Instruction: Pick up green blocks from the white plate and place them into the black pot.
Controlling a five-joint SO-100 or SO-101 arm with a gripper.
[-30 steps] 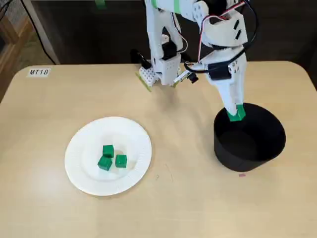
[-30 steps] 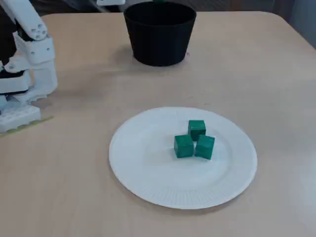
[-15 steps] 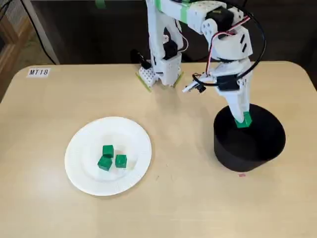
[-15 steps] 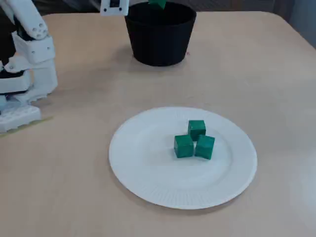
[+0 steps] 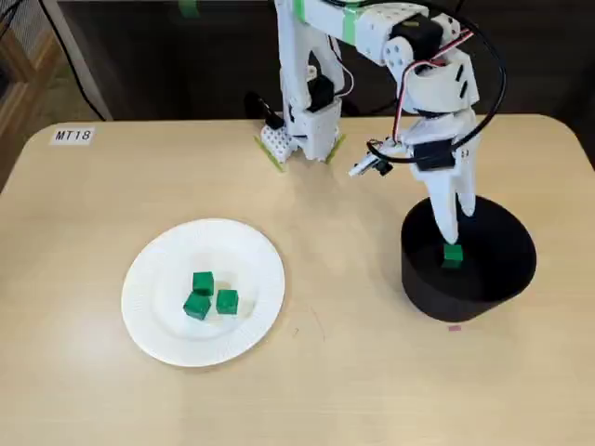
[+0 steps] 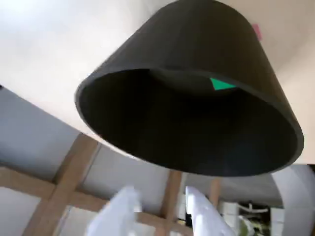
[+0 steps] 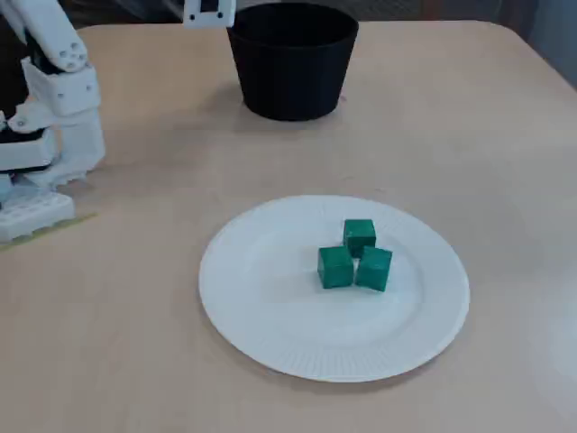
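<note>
The hand [image 5: 452, 228] hangs open-fingered and empty over the black pot [image 5: 437, 297], a green block [image 5: 453, 255] just below it inside (three other blocks [image 5: 203, 282] sit well away on the white plate [image 5: 158, 321]).

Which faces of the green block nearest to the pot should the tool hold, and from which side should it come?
Come from straight above and pinch the block by its left and right faces as a fixed view shows them. These look free; the two other blocks crowd its near face.
</note>
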